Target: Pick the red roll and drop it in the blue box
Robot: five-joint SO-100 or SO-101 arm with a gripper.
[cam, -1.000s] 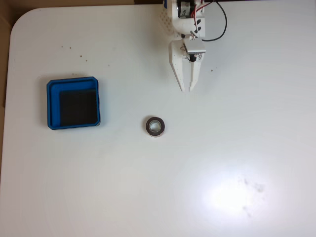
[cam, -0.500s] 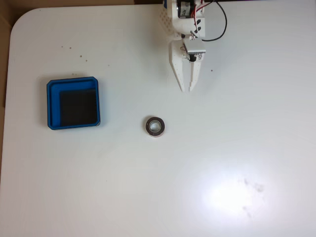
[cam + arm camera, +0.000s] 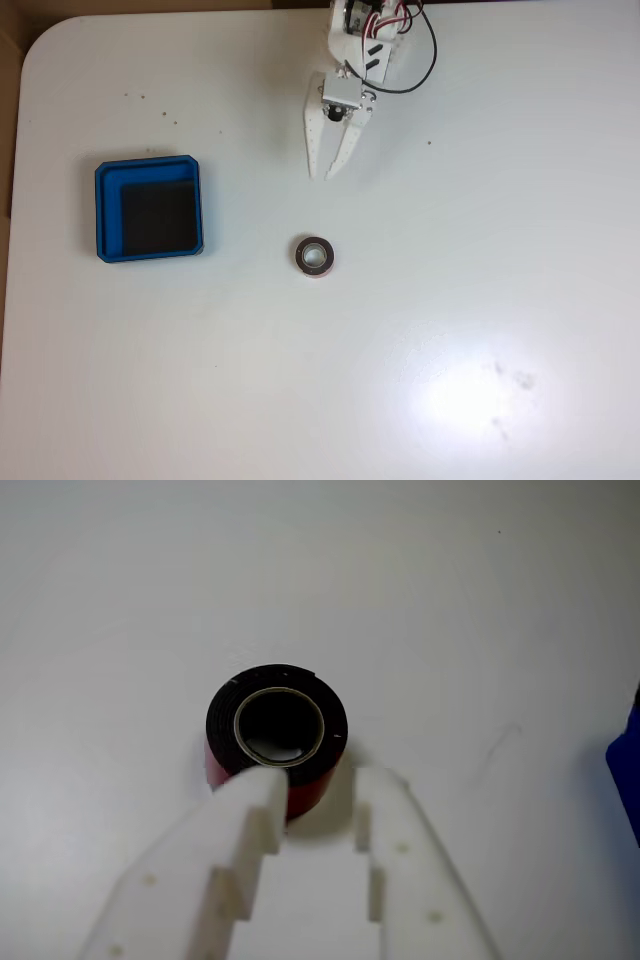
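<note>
The red roll (image 3: 300, 258) lies flat on the white table near the middle of the fixed view, hollow centre up. In the wrist view the roll (image 3: 335, 725) shows a dark top face and a red side, just beyond my fingertips. My white gripper (image 3: 322, 176) hovers above the roll in the fixed view, pointing down toward it and apart from it. The gripper (image 3: 320, 777) is narrowly open with nothing between its fingers. The blue box (image 3: 108, 215), with a black floor, sits at the left of the table, well away from both; its edge (image 3: 628, 780) peeks in at the right of the wrist view.
The white table (image 3: 450, 300) has a rounded corner at the upper left. The arm's base with black and red cables (image 3: 400, 60) stands at the top edge. A few small dark specks (image 3: 142, 98) mark the surface.
The gripper has swung left in the fixed view and turned so its tips now point toward the roll. Roll and box have not moved.
</note>
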